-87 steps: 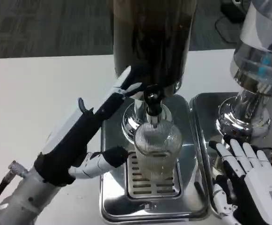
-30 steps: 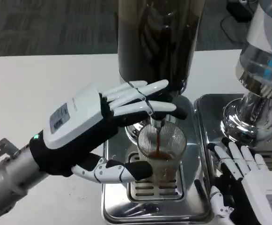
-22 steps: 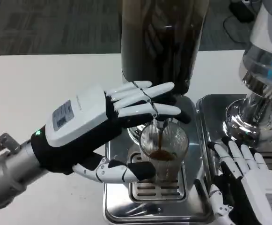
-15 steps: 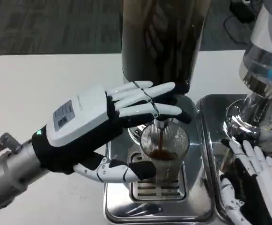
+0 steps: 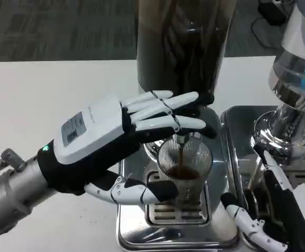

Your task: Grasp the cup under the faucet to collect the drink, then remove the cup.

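The ribbed glass cup [image 5: 184,170] stands on the slotted grate of the steel drip tray [image 5: 136,231], near the tray's middle, directly under the faucet [image 5: 179,137] of the dark drink dispenser [image 5: 183,47]; a thin brown stream falls into it and brown drink lies in its lower part. The left hand [image 5: 115,139] reaches over the tray's left edge; its upper fingers lie spread across the faucet, its thumb touches the cup's left side, so whether it truly grips the cup I cannot tell. The right hand [image 5: 278,215] hovers at the tray's right edge, fingers spread, holding nothing; a second silver dispenser [image 5: 294,84] stands behind it.
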You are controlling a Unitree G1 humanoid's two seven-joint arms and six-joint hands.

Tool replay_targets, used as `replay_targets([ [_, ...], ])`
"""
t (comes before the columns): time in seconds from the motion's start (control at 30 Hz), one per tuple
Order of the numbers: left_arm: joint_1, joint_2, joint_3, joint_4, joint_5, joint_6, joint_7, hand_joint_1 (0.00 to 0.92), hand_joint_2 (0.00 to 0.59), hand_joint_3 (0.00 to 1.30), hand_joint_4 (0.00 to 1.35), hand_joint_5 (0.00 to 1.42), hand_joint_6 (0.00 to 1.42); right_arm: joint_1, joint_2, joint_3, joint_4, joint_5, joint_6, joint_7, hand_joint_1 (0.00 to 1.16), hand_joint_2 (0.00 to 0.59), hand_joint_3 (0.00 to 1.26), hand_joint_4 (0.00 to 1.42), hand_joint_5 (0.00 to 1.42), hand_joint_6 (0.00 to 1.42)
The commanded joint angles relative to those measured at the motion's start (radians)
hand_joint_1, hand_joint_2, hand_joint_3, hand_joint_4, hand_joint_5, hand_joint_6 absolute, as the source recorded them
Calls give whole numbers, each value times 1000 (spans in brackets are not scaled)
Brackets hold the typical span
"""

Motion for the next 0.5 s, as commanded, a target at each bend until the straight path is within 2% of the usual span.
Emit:
replay_targets([
  [0.03,23,11,-52,-38,46,-30,-35,0,245,324,61,296,208,-16,-10,-8,-11,2,1,30,465,225,0,0,0,49],
  [0.3,27,7,-55,-60,49,-6,-30,0,246,325,61,296,208,-88,-16,2,-2,-15,47,106,496,203,0,0,0,29],
  [0.5,32,10,-56,-74,54,8,-24,0,246,329,61,296,208,-123,0,5,22,-3,48,115,531,185,0,0,0,0],
])
